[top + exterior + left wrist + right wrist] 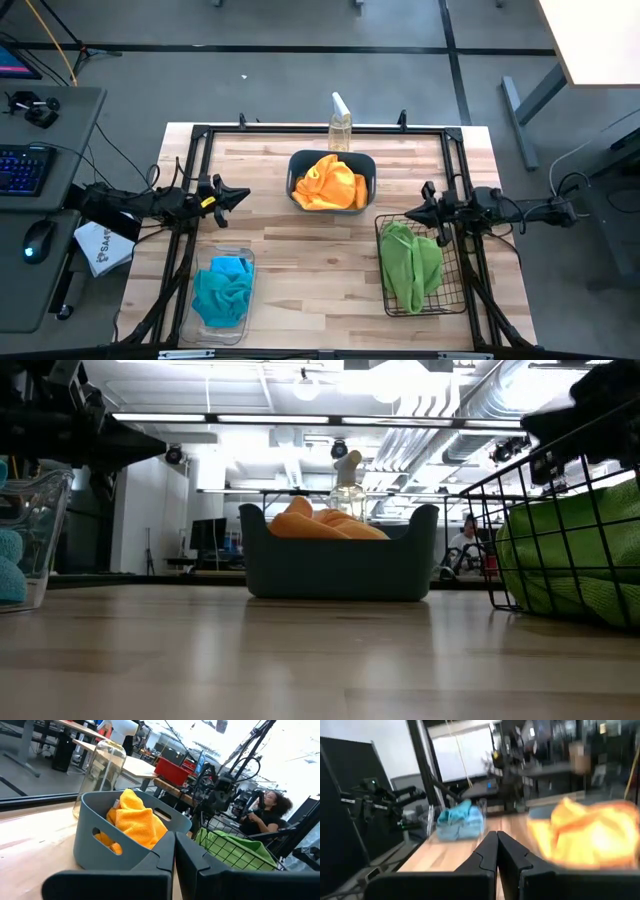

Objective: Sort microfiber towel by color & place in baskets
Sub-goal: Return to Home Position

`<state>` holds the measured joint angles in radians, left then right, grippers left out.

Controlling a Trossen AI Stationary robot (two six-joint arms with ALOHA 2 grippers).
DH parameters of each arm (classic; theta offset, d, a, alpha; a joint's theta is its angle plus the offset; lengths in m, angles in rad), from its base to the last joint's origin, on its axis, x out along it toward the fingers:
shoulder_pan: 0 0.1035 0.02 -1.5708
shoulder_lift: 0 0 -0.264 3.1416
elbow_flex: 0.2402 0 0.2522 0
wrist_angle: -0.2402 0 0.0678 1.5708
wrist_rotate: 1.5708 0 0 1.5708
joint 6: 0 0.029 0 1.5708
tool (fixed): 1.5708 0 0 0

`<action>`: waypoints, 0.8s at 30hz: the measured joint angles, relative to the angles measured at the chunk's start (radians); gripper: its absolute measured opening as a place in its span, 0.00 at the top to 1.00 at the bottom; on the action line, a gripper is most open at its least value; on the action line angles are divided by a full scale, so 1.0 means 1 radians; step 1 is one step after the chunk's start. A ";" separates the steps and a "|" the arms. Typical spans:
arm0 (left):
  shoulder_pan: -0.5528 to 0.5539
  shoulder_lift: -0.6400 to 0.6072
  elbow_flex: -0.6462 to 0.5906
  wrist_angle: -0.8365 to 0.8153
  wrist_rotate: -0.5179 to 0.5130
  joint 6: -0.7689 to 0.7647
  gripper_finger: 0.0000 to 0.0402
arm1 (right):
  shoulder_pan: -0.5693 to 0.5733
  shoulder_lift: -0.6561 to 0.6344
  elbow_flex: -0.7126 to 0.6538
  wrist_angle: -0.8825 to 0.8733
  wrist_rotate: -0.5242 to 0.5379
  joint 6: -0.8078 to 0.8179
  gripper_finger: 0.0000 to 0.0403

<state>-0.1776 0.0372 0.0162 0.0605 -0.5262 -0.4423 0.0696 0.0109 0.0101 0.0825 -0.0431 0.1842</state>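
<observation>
Orange towels (329, 184) fill the dark teal tub (366, 164) at the table's far middle; the tub (90, 840) and towels (137, 820) show again in the left wrist view. Green towels (410, 262) lie in the black wire basket (459, 300) on the right. Blue towels (222, 290) lie in the clear bin (243, 255) at the near left. My left gripper (242, 195) hovers shut by the table's left side, left of the tub. My right gripper (409, 214) is shut above the wire basket's far edge. Neither holds anything.
A clear spray bottle (340, 125) stands just behind the tub at the far edge. A black frame (320, 130) rims the table. Bare wood (310, 270) lies between bin and wire basket. A person (262, 815) sits beyond the table.
</observation>
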 joint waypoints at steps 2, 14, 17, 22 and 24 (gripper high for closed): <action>0.000 0.000 0.000 0.000 0.000 0.000 1.00 | 0.000 0.000 0.000 -0.047 0.006 0.066 1.00; 0.000 0.000 0.000 0.000 0.000 0.000 1.00 | 0.000 0.007 0.001 -0.071 0.008 0.177 1.00; 0.000 0.000 0.000 0.000 0.000 0.000 1.00 | 0.000 0.007 0.001 -0.071 0.008 0.176 1.00; 0.000 0.000 0.000 0.000 0.000 0.000 1.00 | 0.000 0.007 0.002 -0.072 0.008 0.175 1.00; 0.000 0.000 0.000 0.000 0.000 0.000 1.00 | 0.000 0.007 0.002 -0.072 0.008 0.175 1.00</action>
<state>-0.1776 0.0372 0.0162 0.0605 -0.5262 -0.4419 0.0696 0.0181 0.0116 0.0107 -0.0349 0.3592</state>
